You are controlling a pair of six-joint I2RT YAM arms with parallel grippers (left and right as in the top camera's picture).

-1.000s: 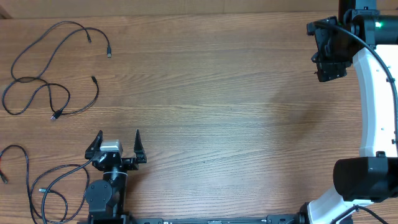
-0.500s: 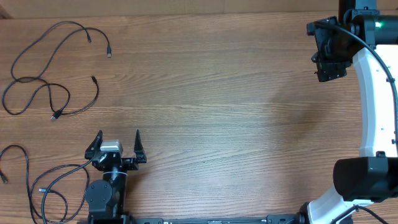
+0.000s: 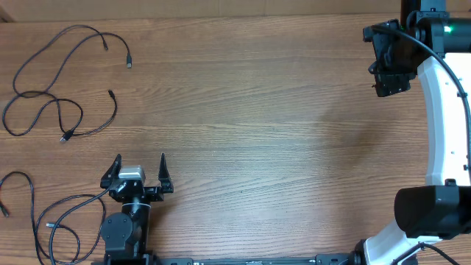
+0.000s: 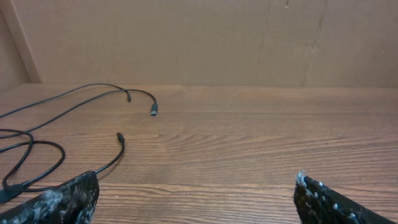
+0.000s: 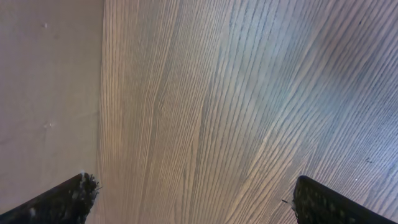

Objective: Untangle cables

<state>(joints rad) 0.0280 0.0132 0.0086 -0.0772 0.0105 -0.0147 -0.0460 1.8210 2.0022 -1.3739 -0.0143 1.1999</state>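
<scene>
- Table (image 3: 257,110): brown wood-grain top. The grain ran left to right in the overhead view, and the top filled nearly the whole of that view.
- Wall (image 4: 186,37): plain beige, upright along the table's far edge in the left wrist view. Two faint vertical seams crossed its right part.
- Side panel (image 4: 7,50): darker beige, meeting the wall in the left corner.
- Panel (image 5: 43,87): pale beige, seen in the right wrist view, meeting the table along a straight line.

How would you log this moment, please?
cables: loose strands, far left | left end effector: open, empty | right end effector: open, empty
</scene>
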